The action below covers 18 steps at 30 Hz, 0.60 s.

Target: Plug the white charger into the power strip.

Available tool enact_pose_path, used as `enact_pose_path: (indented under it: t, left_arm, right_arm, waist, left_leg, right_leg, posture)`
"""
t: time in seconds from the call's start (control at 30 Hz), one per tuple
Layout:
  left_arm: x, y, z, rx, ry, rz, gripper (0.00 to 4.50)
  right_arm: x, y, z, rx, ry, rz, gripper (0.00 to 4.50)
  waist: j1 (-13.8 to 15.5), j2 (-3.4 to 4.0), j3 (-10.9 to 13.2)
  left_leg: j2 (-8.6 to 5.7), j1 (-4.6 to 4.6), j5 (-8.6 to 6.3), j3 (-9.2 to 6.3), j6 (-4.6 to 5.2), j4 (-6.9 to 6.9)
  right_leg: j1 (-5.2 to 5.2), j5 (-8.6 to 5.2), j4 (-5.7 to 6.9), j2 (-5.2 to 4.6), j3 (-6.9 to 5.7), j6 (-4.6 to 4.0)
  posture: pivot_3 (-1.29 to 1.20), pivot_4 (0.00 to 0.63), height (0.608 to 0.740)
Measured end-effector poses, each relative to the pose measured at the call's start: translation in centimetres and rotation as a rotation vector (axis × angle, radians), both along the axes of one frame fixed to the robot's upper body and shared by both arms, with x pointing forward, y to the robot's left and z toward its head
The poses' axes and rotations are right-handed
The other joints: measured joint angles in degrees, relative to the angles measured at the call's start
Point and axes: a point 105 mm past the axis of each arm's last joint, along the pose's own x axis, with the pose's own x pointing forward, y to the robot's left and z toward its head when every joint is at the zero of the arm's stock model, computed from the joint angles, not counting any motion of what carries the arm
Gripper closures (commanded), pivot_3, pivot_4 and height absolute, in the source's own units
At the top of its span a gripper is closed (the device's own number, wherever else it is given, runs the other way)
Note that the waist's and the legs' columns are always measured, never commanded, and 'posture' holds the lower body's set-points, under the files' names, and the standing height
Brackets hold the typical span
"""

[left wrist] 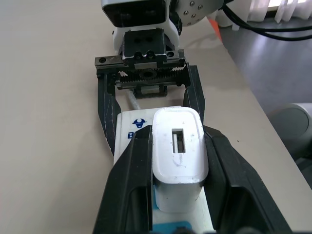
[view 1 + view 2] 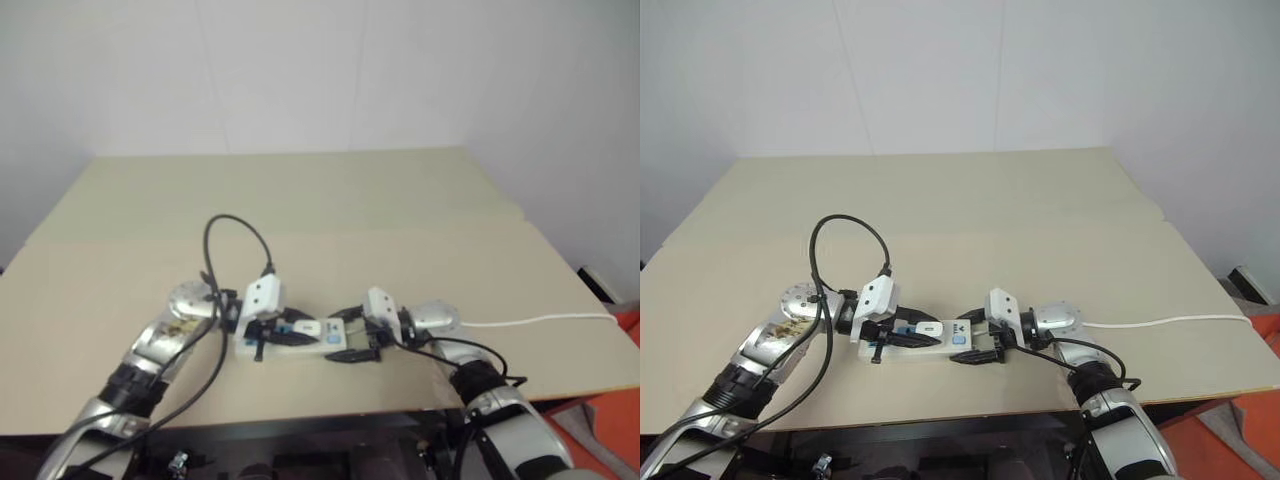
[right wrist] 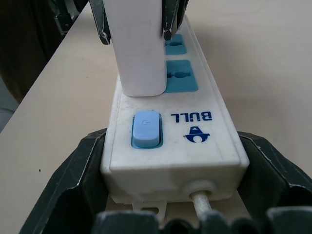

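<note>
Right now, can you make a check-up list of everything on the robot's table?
Surface: beige table, mostly bare.
Job's things: white charger stands on the power strip, beside the blue switch; whether it is fully seated cannot be told.
Clutter: nothing seen.
Grippers: left gripper is shut on the white charger, one finger on each side; right gripper holds the power strip's cord end between its fingers.
Cables: the strip's thin white cord runs across the table to its right edge; a black cable loops above the left arm.
Surroundings: plain white wall behind the table; something orange by the right edge, low down.
</note>
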Motion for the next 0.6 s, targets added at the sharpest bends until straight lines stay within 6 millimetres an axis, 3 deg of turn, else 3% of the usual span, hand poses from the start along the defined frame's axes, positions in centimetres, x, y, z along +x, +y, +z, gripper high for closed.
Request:
enact_pose_path:
  t: [0.6]
  left_arm:
    - [-0.39, 0.22, -0.27, -0.060, 0.059, 0.076, 3.47]
  right_arm:
    - [-0.08, 0.05, -0.04, -0.003, 0.003, 0.003, 1.07]
  waist:
    - [-0.01, 0.16, -0.21]
  left_leg:
    - [0.00, -0.04, 0.00, 0.00, 0.00, -0.08]
  right_leg:
    - [-0.04, 0.00, -0.10, -0.01, 0.02, 0.01]
  posture:
    - [0.00, 0.150, 0.740]
